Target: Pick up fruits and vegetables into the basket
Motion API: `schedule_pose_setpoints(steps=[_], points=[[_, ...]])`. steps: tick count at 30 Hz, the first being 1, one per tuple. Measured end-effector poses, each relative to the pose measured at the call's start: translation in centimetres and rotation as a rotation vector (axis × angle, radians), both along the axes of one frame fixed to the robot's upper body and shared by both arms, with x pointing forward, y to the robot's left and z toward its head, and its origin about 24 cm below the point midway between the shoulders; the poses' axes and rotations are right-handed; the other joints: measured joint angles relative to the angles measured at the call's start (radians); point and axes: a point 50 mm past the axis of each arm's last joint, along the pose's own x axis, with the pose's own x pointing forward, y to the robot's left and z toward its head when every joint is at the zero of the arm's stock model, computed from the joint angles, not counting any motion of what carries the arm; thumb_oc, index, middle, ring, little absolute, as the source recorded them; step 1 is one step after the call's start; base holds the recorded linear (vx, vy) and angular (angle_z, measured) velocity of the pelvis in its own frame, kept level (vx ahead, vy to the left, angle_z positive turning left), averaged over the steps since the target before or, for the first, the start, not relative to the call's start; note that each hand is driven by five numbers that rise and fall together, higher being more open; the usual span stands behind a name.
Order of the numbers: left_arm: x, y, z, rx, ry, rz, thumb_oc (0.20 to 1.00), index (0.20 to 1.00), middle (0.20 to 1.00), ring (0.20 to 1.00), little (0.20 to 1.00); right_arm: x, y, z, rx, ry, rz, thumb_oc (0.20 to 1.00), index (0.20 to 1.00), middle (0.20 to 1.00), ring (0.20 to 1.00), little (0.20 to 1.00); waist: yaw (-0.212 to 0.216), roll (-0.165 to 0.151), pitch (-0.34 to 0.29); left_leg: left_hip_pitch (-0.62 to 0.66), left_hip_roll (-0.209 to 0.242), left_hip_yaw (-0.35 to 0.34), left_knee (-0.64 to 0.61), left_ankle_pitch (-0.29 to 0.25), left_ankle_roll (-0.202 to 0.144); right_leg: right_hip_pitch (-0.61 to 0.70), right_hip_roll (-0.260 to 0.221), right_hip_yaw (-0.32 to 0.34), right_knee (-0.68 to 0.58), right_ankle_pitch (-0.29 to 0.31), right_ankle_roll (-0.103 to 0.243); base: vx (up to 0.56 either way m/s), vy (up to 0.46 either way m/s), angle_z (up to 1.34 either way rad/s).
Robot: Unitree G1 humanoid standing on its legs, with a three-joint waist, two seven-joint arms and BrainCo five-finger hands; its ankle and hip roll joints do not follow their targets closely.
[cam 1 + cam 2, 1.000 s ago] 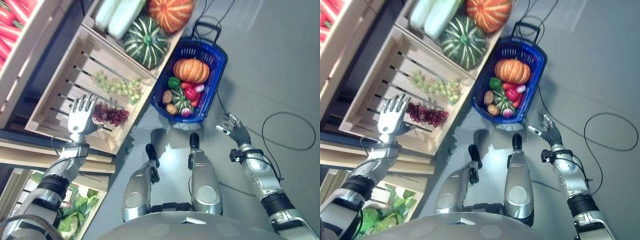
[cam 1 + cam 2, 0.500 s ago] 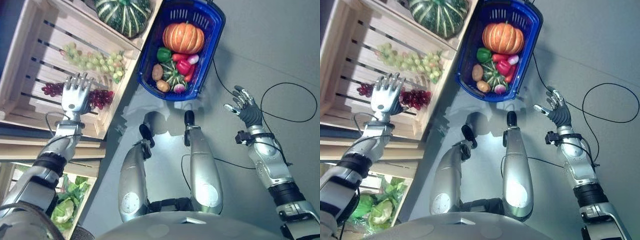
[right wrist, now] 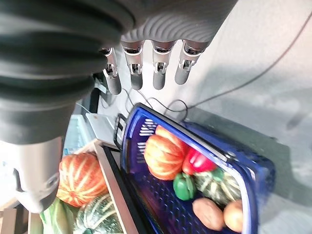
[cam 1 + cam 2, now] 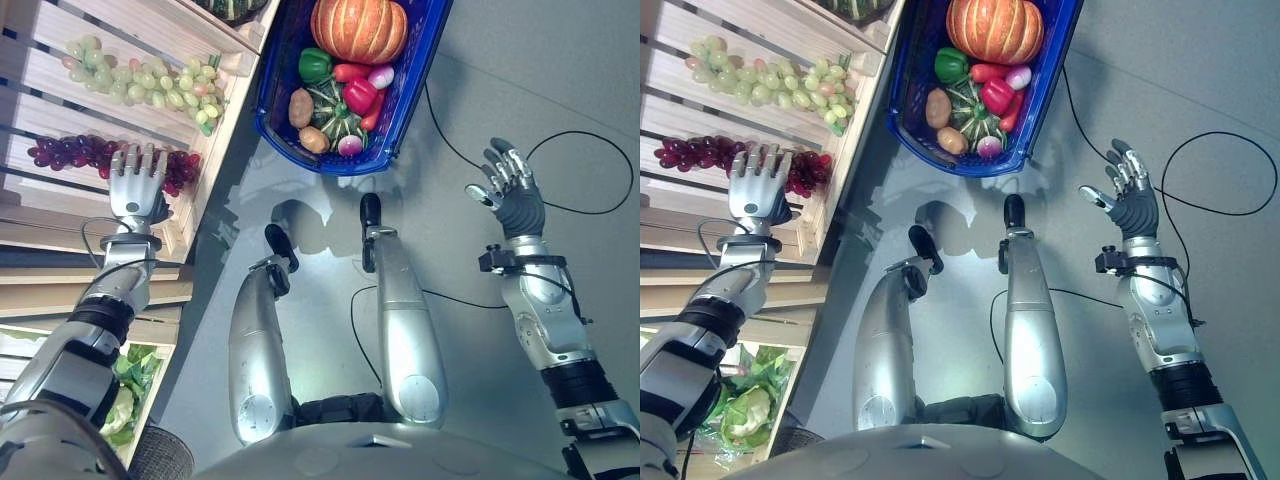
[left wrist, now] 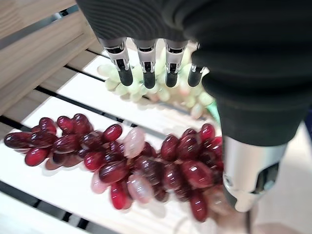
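Now the red grapes (image 5: 131, 165) lie on the slats of the wooden crate (image 4: 60, 75), beside the green grapes (image 4: 140, 75). Directly above them hovers the left hand (image 4: 137, 185), fingers straight, holding nothing, apparently lined up for a grasp. Its palm hides part of the bunch. Well apart, the blue basket (image 4: 275, 110), cut off at the frame edge, holds produce; the right hand (image 4: 512, 190) hangs released over the floor.

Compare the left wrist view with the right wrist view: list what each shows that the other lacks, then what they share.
Left wrist view alone: the open left hand above the red grapes, green grapes beyond, on the wooden crate's slats. Right wrist view alone: the open right hand, the blue basket holding an orange pumpkin, red pepper, green pepper and potato. Shared: open fingers holding nothing.
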Motion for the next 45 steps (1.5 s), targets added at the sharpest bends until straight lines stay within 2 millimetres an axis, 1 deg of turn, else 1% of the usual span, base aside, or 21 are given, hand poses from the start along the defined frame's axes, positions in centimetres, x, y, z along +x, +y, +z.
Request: schedule_pose_setpoints(steps=[4,9,15,24,28,39,45], points=[[0.3,0.8,0.9,0.029,-0.028,0.079,1.0,1.0,1.0,1.0,1.0,0.0,0.3,1.1,-0.003,-0.064,0.029,1.0,1.0,1.0,1.0,1.0,-0.001,-0.003,0.002,-0.046,0.001,0.001,0.023,-0.01,0.004,-0.047,0.0,0.002,0.015,0.0,-0.001,0.0,0.0,0.0],[0.3,1.6,1.5,0.061,-0.06,0.159,1.0,1.0,1.0,1.0,1.0,0.1,0.4,1.7,-0.002,-0.101,0.034,1.0,1.0,1.0,1.0,1.0,-0.006,-0.008,0.004,-0.079,0.003,-0.005,0.041,-0.016,0.006,-0.071,-0.001,0.002,0.02,0.002,-0.003,0.0,0.0,0.0],[0.4,1.8,2.2,0.079,-0.11,0.184,1.0,1.0,1.0,1.0,1.0,0.1,0.0,2.4,0.002,-0.135,0.011,1.0,1.0,1.0,1.0,1.0,-0.008,-0.011,0.004,-0.133,0.002,-0.008,0.079,-0.027,0.012,-0.12,-0.006,0.005,0.049,-0.003,0.004,0.0,0.0,0.0],[0.9,1.8,3.0,0.073,-0.133,0.189,1.0,1.0,1.0,1.0,1.0,0.4,0.2,3.1,0.005,-0.166,0.013,1.0,1.0,1.0,1.0,1.0,-0.006,-0.014,0.004,-0.218,0.003,-0.014,0.134,-0.035,0.02,-0.202,-0.007,0.018,0.088,-0.003,0.005,0.0,0.002,0.0],[1.0,1.8,3.3,0.088,-0.139,0.201,1.0,1.0,1.0,1.0,1.0,0.6,0.3,3.6,0.003,-0.185,0.019,1.0,1.0,1.0,1.0,1.0,-0.006,-0.014,0.004,-0.237,0.002,-0.014,0.147,-0.042,0.024,-0.224,-0.006,0.026,0.098,-0.002,0.007,-0.01,0.011,-0.03],[0.9,2.0,3.5,0.15,-0.13,0.246,1.0,1.0,1.0,1.0,1.0,0.7,0.4,4.0,0.009,-0.214,0.014,1.0,1.0,1.0,1.0,1.0,-0.007,-0.014,0.004,-0.257,0.002,-0.013,0.146,-0.042,0.022,-0.244,-0.006,0.028,0.095,-0.001,0.007,0.0,0.006,0.0],[1.0,2.1,3.7,0.179,-0.126,0.292,1.0,1.0,1.0,1.0,1.0,1.0,0.5,4.9,0.015,-0.252,0.013,1.0,1.0,1.0,1.0,1.0,-0.007,-0.014,0.004,-0.266,0.002,-0.011,0.143,-0.042,0.022,-0.256,-0.005,0.028,0.096,-0.002,0.007,0.0,0.0,0.0]])
